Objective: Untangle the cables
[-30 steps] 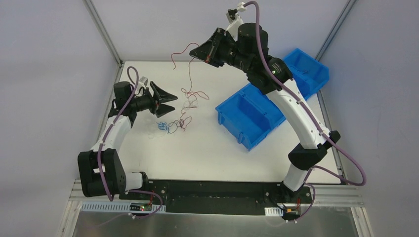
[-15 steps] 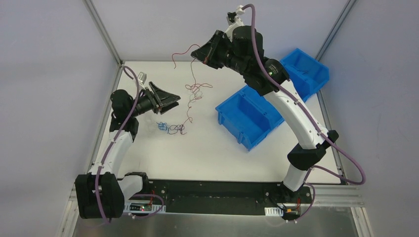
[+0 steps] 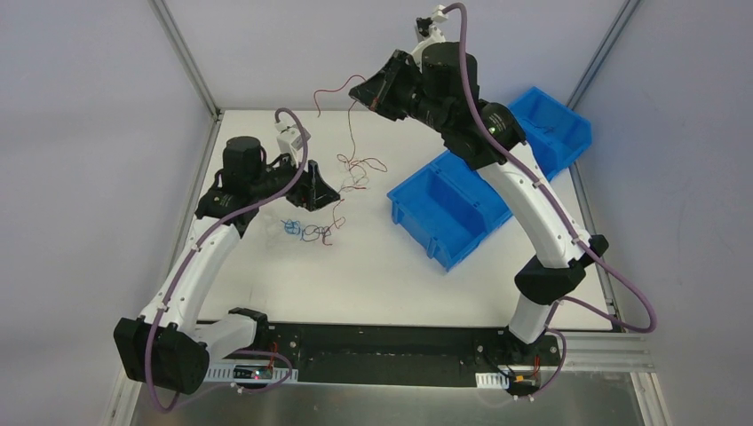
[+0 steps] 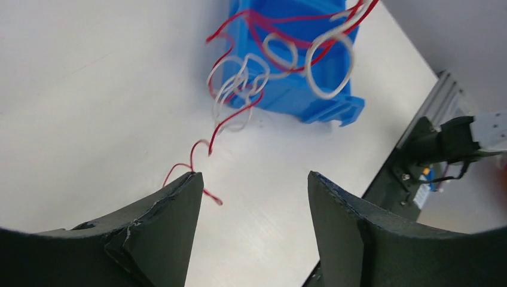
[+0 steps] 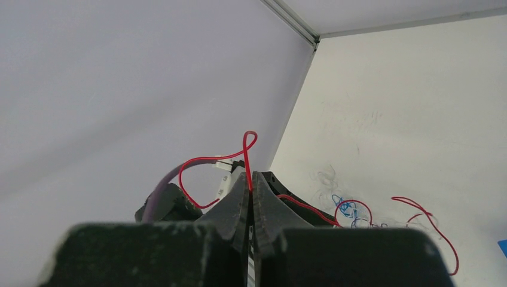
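The cables are a tangle of thin red, white and blue wires. My right gripper (image 3: 358, 91) is shut on a red wire (image 5: 247, 149) and holds it high above the table's back. The wire hangs down (image 3: 348, 133) to a knot of red and white loops (image 3: 355, 173), seen close in the left wrist view (image 4: 263, 66). A blue and red clump (image 3: 306, 231) lies on the white table (image 3: 355, 275). My left gripper (image 3: 321, 193) is open and empty, between the hanging knot and the clump; a red wire end (image 4: 206, 191) touches its left finger (image 4: 173, 221).
A blue bin (image 3: 448, 211) lies on the table right of the wires, and a second blue bin (image 3: 555, 124) sits behind it at the back right. Grey walls close in the back and both sides.
My left arm has swung right and tipped its open gripper down beside the hanging wires. My right gripper has stayed almost still, holding the red and white knot off the table.
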Robot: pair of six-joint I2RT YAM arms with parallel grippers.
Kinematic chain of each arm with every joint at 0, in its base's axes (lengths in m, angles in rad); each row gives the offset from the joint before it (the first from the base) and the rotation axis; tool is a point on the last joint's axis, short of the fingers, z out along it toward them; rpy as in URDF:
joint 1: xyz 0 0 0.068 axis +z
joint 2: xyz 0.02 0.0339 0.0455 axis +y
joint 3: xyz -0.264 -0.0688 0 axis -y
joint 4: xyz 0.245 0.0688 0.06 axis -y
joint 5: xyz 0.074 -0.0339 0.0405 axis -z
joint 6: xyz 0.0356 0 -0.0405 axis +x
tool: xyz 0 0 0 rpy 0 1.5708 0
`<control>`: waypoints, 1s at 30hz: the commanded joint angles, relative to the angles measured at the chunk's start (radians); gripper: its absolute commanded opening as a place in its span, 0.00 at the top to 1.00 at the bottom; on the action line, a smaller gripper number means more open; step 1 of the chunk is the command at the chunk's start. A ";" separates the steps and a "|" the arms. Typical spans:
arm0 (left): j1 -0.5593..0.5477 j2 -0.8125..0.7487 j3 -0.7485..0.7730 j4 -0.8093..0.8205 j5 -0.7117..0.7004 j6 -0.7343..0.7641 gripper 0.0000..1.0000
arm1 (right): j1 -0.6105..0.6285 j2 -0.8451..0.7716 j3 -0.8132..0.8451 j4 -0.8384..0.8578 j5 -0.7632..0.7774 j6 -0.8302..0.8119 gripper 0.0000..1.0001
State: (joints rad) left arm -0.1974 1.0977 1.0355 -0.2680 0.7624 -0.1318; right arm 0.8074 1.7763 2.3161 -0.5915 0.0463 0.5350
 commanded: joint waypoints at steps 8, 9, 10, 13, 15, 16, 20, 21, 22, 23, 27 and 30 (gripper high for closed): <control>-0.042 -0.058 -0.082 0.156 -0.180 0.135 0.34 | 0.002 -0.018 0.053 0.025 0.002 0.035 1.00; -0.047 -0.058 -0.086 0.174 -0.189 0.135 0.34 | 0.000 -0.017 0.056 0.026 0.003 0.038 1.00; -0.050 -0.059 -0.096 0.197 -0.196 0.106 0.34 | 0.001 -0.016 0.060 0.027 0.000 0.041 1.00; -0.054 -0.066 -0.133 0.306 -0.219 0.069 0.35 | 0.001 -0.011 0.070 0.029 -0.011 0.058 1.00; -0.058 -0.066 -0.154 0.363 -0.239 0.048 0.36 | 0.002 -0.013 0.070 0.033 -0.017 0.070 1.00; -0.060 -0.062 -0.162 0.385 -0.246 0.041 0.37 | 0.001 -0.014 0.071 0.034 -0.020 0.077 1.00; -0.081 -0.043 -0.174 0.452 -0.267 0.017 0.40 | 0.001 -0.018 0.072 0.047 -0.026 0.093 1.00; -0.087 -0.039 -0.179 0.468 -0.275 0.017 0.40 | 0.001 -0.017 0.073 0.049 -0.027 0.097 1.00; -0.092 -0.036 -0.182 0.485 -0.282 0.013 0.40 | 0.002 -0.016 0.077 0.049 -0.026 0.099 1.00; -0.095 -0.033 -0.185 0.503 -0.281 0.009 0.40 | 0.002 -0.014 0.081 0.047 -0.025 0.102 1.00; -0.106 -0.006 -0.181 0.559 -0.271 0.000 0.38 | 0.000 -0.009 0.091 0.049 -0.023 0.108 1.00; -0.118 0.019 -0.173 0.590 -0.263 0.001 0.35 | 0.002 -0.003 0.098 0.048 -0.024 0.113 1.00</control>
State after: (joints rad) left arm -0.2958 1.0939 0.8532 0.2062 0.4950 -0.1196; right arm 0.8074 1.7779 2.3608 -0.5877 0.0368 0.6262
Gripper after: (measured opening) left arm 0.635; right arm 0.009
